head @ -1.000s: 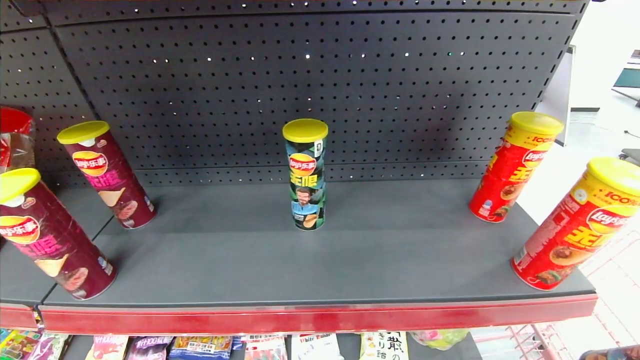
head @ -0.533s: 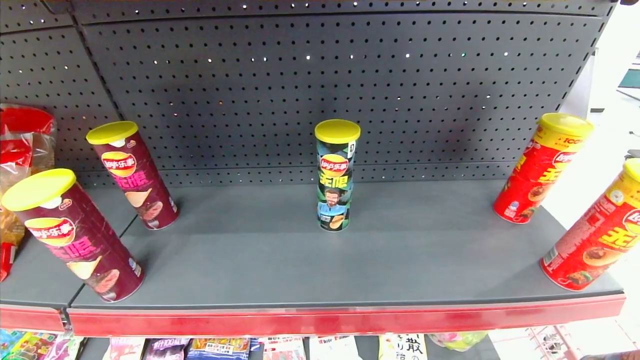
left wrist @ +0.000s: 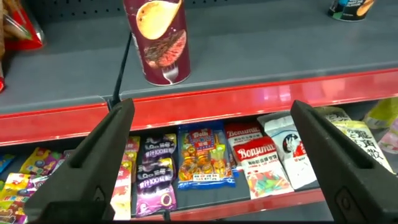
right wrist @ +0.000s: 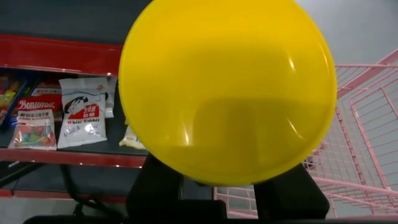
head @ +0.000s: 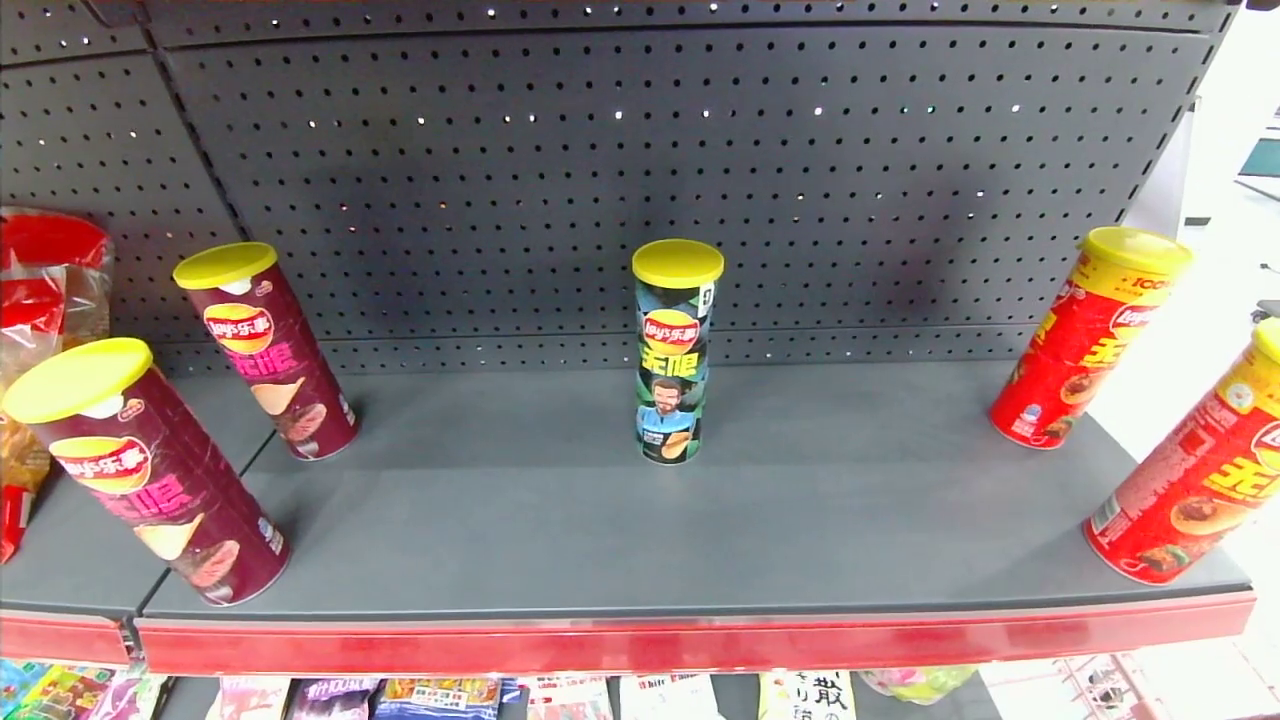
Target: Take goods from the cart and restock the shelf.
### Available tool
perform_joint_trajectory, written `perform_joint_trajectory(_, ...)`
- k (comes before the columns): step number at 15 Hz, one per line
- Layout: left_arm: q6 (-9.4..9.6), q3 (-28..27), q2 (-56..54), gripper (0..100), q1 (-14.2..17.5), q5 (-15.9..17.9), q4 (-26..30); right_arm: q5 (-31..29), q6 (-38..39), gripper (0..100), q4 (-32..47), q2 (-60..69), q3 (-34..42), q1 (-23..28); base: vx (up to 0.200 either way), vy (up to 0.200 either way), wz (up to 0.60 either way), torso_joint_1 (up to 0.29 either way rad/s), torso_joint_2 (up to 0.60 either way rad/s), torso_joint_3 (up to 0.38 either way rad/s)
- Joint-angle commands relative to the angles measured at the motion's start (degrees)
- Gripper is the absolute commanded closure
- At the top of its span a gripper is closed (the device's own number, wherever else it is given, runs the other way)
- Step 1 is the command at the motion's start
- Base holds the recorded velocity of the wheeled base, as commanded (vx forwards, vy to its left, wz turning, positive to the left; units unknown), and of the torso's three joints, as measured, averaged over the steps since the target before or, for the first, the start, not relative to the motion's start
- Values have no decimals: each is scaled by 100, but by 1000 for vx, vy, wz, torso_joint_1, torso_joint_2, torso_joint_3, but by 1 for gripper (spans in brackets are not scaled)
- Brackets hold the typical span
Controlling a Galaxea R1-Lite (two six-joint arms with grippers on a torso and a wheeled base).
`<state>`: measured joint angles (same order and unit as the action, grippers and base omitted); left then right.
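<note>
right fingers [right wrist: 165, 194] hold a yellow-lidded chip can [right wrist: 227, 87].
likely light, thin-walled and smooth: grip mid-body, gently; left fingers [left wrist: 102, 152] spread wide, empty.

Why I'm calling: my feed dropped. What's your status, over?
Left gripper open, empty, facing the red edge of the shelf. Right gripper shut on yellow-lidded can. Green can mid-shelf, wide gaps either side; nothing blocking.
</note>
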<state>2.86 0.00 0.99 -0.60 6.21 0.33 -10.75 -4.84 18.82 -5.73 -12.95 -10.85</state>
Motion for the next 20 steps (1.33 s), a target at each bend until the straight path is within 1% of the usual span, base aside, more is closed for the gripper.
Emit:
perform_joint_trajectory(1,4,0,24,0,-2,12,2,12,-8,100,-10,2,152,-5,0,0,0,0,0,0)
perform_joint_trajectory(8,4,0,24,0,-2,12,2,56,9,100,-72,2,284,-5,0,0,0,0,0,0)
perform_joint_trajectory(11,-40,0,33,0,-2,-23,-15,64,-26,100,-581,2,477,-5,0,0,0,0,0,0)
perform_joint_trajectory(12,-93,-281,183,0,-28,4,-68,56,-17,100,-678,2,539,-5,0,0,0,0,0,0)
perform_joint_trajectory(13,-243,-844,815,0,-63,-5,-94,56,-17,100,-687,2,574,-5,0,0,0,0,0,0)
perform_joint_trajectory(14,-831,-1951,2151,0,-63,39,-209,56,-17,100,-687,2,574,-5,0,0,0,0,0,0)
perform_joint_trajectory(15,-867,-2602,2705,0,-151,258,-261,56,-17,100,-696,2,574,-5,0,0,0,0,0,0)
perform_joint_trajectory(16,-752,-2681,2837,0,-318,715,-270,56,-17,100,-696,2,583,-5,0,0,0,0,0,0)
perform_joint_trajectory(18,-392,-2593,2925,0,-582,1515,-244,56,-8,100,-696,2,583,-5,0,0,0,0,0,0)
perform_joint_trajectory(19,-111,-2540,3470,0,-661,2095,-261,56,-26,100,-696,2,574,-5,0,0,0,0,0,0)
perform_joint_trajectory(20,144,-2602,3891,0,-784,2289,-341,38,-35,100,-696,2,574,-5,0,0,0,0,0,0)
